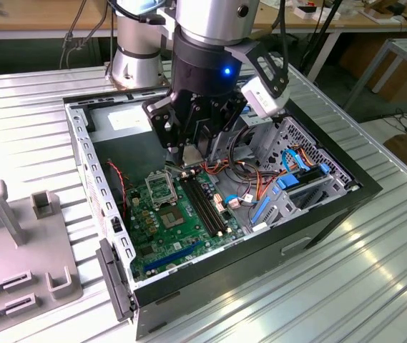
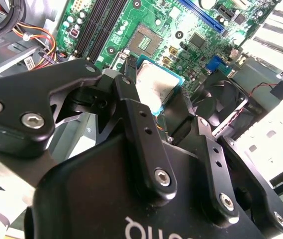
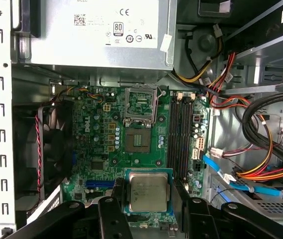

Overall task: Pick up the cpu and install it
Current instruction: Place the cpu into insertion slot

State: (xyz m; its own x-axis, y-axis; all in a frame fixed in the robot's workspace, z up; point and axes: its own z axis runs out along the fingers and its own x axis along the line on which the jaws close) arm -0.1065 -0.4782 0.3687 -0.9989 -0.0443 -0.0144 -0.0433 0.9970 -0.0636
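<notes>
In the exterior view the arm (image 1: 210, 43) hangs over the open computer case (image 1: 260, 264) on the table (image 1: 375, 286), jaws low above the green board (image 1: 157, 232). In both wrist views the jaws grip the cpu (image 2: 153, 89) (image 3: 148, 191) by two opposite edges, above the board and apart from the socket (image 3: 141, 103).

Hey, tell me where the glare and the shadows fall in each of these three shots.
Exterior view: strong glare streaks the ribbed table at the exterior view's right, and a blue light glows on the arm. Second wrist view: the cpu shows a pale sheen between dark fingers. First wrist view: the power supply is brightly lit, the fan sits in shadow.
</notes>
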